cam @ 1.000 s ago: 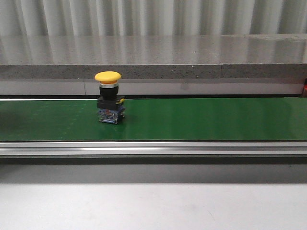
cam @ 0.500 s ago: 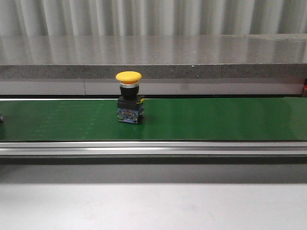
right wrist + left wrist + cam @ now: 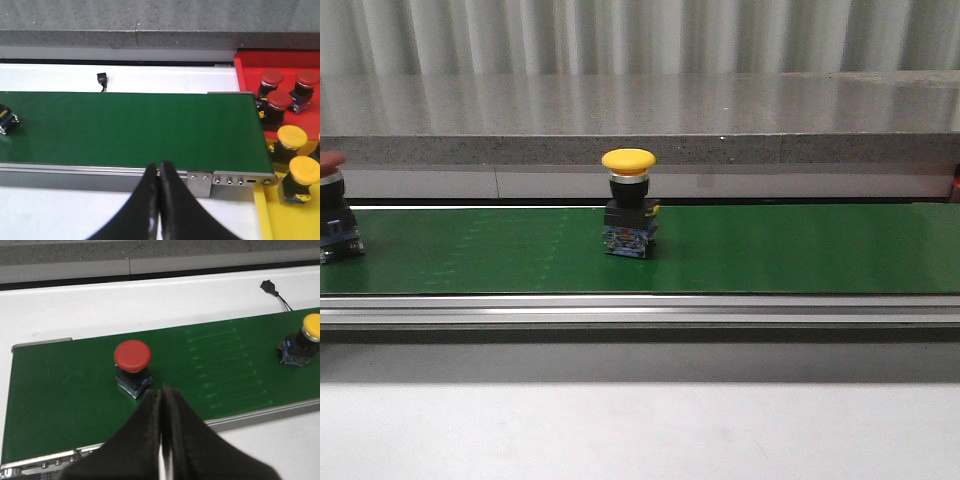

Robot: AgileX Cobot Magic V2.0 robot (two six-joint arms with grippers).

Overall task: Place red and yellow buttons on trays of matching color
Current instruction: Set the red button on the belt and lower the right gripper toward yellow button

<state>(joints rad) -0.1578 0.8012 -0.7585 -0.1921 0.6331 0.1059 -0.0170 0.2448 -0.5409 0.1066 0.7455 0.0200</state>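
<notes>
A yellow button [image 3: 629, 215] stands upright near the middle of the green belt [image 3: 800, 250]. At the belt's left edge a red button [image 3: 330, 212] is partly cut off. In the left wrist view the red button [image 3: 132, 356] stands just beyond my left gripper [image 3: 161, 389], which is shut and empty, and the yellow button [image 3: 310, 335] is farther along the belt. My right gripper [image 3: 159, 166] is shut and empty over the belt's near rail. The red tray [image 3: 245, 65] and yellow tray [image 3: 265, 220] lie past the belt's end. Neither gripper shows in the front view.
The red tray holds three red buttons [image 3: 280, 100] and the yellow tray holds three yellow buttons [image 3: 304, 172]. A small black connector [image 3: 102, 77] with a wire lies on the white table behind the belt. A grey stone ledge [image 3: 640, 150] runs along the back.
The yellow button has travelled to the right along the belt. The red button has come into view at the belt's left edge.
</notes>
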